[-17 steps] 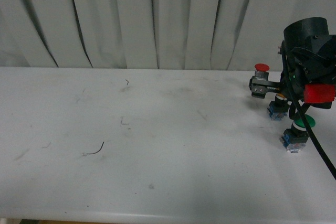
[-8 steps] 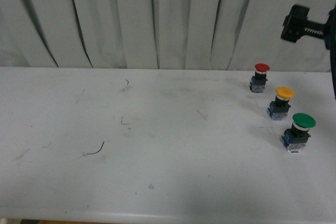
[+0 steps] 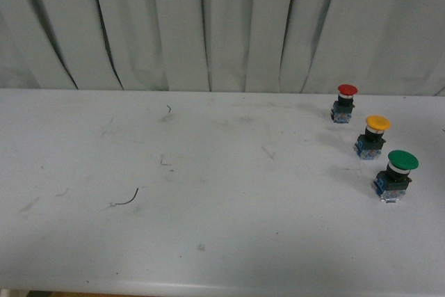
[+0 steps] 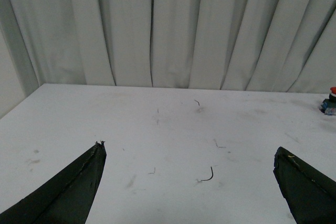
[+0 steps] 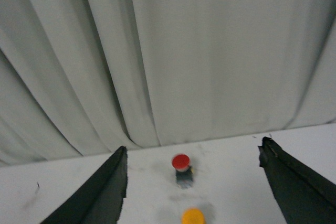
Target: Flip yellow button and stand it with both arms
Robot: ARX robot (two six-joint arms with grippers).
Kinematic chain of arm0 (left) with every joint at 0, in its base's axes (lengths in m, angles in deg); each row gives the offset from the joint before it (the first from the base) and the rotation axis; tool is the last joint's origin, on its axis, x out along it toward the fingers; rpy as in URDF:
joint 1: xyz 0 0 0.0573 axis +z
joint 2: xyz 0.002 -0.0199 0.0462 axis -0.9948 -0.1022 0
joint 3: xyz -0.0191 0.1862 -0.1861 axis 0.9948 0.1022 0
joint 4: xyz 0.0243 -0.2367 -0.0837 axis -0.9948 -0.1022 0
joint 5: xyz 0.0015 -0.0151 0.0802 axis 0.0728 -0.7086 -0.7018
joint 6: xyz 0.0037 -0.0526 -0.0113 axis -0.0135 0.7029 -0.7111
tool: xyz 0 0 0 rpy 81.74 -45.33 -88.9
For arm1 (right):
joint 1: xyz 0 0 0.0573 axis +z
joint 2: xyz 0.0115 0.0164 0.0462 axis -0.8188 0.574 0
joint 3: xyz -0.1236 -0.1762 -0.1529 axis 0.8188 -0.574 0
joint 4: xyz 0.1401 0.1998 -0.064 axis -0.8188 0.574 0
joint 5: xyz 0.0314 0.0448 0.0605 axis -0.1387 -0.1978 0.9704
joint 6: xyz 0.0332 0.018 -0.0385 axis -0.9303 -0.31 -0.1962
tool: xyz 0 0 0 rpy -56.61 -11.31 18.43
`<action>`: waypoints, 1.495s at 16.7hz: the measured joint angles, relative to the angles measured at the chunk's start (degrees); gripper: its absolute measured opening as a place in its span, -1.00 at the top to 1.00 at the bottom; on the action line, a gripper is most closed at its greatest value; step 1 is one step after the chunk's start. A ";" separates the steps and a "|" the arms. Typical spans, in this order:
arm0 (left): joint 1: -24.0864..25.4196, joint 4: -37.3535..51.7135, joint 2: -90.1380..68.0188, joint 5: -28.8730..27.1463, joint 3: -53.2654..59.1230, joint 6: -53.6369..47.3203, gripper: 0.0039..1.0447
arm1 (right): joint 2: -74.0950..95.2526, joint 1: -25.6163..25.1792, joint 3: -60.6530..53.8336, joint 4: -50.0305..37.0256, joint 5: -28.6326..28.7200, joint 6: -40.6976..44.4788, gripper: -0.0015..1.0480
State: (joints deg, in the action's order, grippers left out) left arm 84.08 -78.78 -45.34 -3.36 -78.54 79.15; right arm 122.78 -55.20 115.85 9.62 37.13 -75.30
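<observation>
Yellow button: upright on our white table, right side, between red button behind and green button in front. Our left gripper and right gripper both gape wide, empty. Backdrop: grey curtain.

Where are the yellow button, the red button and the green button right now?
yellow button (image 3: 377, 122), front view, on its yellow cap.
red button (image 3: 347, 90), front view, on its red cap.
green button (image 3: 402, 160), front view, on its green cap.
</observation>
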 joint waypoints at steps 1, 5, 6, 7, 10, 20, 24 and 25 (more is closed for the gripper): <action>0.00 -0.02 0.00 0.00 0.00 0.00 -0.88 | -11.63 0.22 -7.82 4.83 -0.98 4.55 -0.34; 0.00 0.00 0.00 0.00 0.00 0.00 -0.88 | -44.02 0.22 -29.20 10.10 -1.40 9.49 0.64; 0.00 0.00 0.00 0.00 0.00 0.00 -0.88 | -45.94 0.22 -32.15 9.38 -1.40 9.84 0.89; 0.00 0.00 0.00 0.00 0.00 0.00 -0.88 | -46.84 0.22 -35.26 9.25 -1.40 10.08 0.96; 0.00 0.00 0.00 0.00 0.00 0.00 -0.88 | -52.15 0.22 -40.63 8.68 -1.40 10.08 0.96; 0.00 0.00 0.00 0.00 0.00 0.00 -0.88 | -67.49 0.22 -49.22 15.52 -1.40 10.08 0.96; 0.00 0.00 0.00 0.00 0.00 0.00 -0.88 | -71.93 0.22 -51.36 17.29 -1.40 10.08 0.96; 0.00 0.00 0.00 0.00 0.00 0.00 -0.88 | -73.44 0.22 -51.36 18.67 -1.42 10.08 0.96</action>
State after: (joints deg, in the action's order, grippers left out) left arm 84.08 -78.78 -45.34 -3.36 -78.54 79.15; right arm 49.34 -54.98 64.48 28.28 35.71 -65.22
